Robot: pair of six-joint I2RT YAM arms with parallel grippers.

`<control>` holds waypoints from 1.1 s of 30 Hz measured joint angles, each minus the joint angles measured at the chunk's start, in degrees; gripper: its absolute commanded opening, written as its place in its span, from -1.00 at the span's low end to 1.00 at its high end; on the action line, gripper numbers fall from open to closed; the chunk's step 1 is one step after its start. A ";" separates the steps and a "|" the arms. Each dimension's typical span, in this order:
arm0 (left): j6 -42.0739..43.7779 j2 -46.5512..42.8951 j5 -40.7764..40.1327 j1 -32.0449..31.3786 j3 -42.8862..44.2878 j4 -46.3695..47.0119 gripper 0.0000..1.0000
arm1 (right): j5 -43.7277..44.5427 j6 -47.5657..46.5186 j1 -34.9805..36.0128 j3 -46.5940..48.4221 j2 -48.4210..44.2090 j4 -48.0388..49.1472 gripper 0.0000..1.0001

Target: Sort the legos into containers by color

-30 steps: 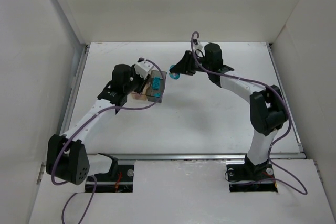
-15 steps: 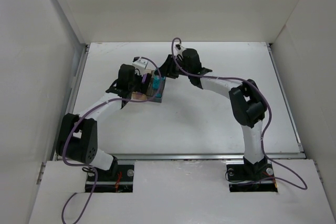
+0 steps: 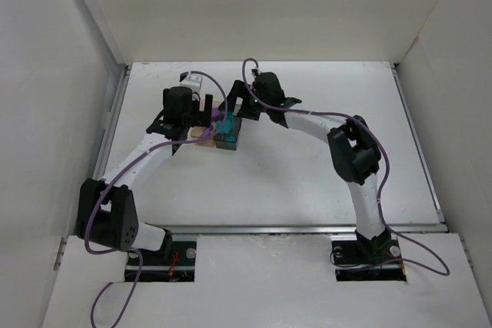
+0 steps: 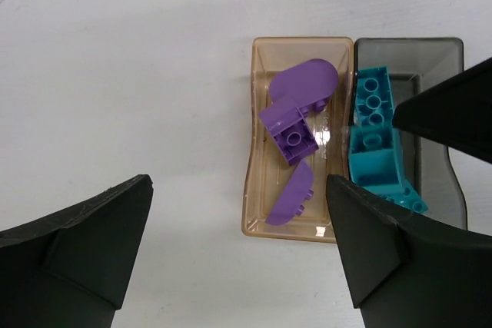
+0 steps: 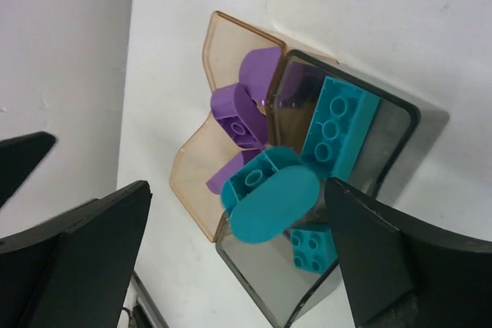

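Two joined containers stand on the white table, an amber one (image 4: 263, 182) and a smoky grey one (image 4: 440, 59). Purple legos (image 4: 296, 134) lie in the amber one, teal legos (image 4: 373, 151) in the grey one. My left gripper (image 4: 238, 245) hovers by the amber container's left edge, open and empty. My right gripper (image 5: 238, 255) is open above the grey container (image 5: 269, 286). A blurred, rounded teal lego (image 5: 273, 203) is falling from its open fingers, over the wall the grey and amber (image 5: 194, 167) containers share. From above, both grippers (image 3: 206, 107) (image 3: 231, 110) are at the containers (image 3: 206, 142).
White walls enclose the table on the left, back and right. A metal rail (image 3: 277, 228) runs along the near edge by the arm bases. The right gripper's dark finger (image 4: 453, 113) reaches into the left wrist view over the grey container.
The right arm swung left with the teal lego to above the containers, then opened. The left gripper opened too and drew back slightly to the left.
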 measured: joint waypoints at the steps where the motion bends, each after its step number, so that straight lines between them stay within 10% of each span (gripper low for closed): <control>1: -0.26 -0.55 -0.22 0.02 0.20 -0.24 0.89 | 0.26 -0.04 0.11 -0.02 0.00 -0.68 1.00; 17: -1.51 -1.20 -1.95 0.35 0.22 -1.90 0.89 | 5.60 -5.90 -0.59 -3.87 -11.72 -3.10 1.00; 33: -1.49 -4.57 -4.61 0.66 0.07 -1.88 0.89 | -1.53 -5.18 -2.64 6.03 8.00 -7.41 1.00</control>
